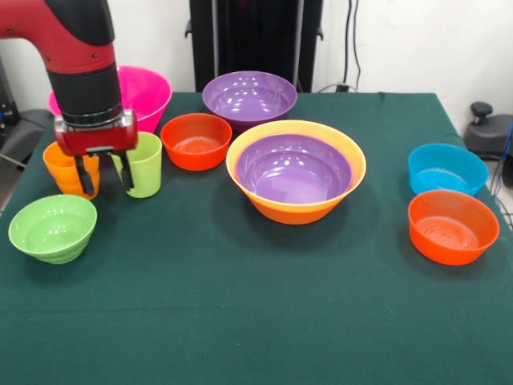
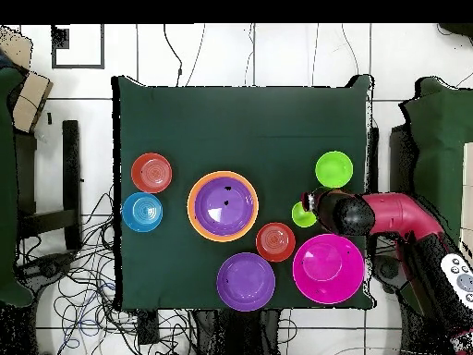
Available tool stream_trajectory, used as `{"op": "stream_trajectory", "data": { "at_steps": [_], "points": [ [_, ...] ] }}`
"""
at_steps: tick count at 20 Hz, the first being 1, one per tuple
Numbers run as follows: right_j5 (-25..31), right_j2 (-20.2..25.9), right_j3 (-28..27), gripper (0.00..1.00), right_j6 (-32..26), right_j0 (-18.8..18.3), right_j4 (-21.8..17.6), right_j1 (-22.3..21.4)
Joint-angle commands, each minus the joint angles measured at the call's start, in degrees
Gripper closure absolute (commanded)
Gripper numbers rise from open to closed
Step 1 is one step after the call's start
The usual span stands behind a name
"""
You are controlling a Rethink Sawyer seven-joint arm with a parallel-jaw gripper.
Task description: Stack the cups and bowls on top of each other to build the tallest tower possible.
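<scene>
Green bowl [image 1: 53,228], 2 cups [image 1: 143,166] behind, arm [image 1: 80,56] overhead

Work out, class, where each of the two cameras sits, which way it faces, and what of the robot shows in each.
Front view: across the table, facing the robot; the red arm drops from the top left, gripper between the orange cup and green cup.
Overhead view: above, looking straight down; the arm enters from the right.
Both share the yellow-orange bowl holding a purple bowl.

Bright, even room light; glare spots gleam on the purple bowls [image 1: 294,170], soft shadows beneath them
</scene>
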Motion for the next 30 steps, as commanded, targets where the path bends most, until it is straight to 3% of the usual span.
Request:
{"op": "stream_trajectory", "data": {
  "at_steps": [1,9,16,20,30],
  "points": [
    [1.6,1.3,-4.3,0.0,-13.0,5.6,-1.6,1.1],
    [5.4,1.4,-6.0,0.0,-10.9,9.2,2.1,-1.7],
    [7.1,1.0,-6.1,0.0,-13.2,9.1,4.7,-2.7],
    [10.7,1.9,-7.4,0.0,-16.5,8.7,7.1,-4.0],
    [10.8,2.1,-9.7,0.0,-19.4,8.2,6.4,-2.2]
  ]
}}
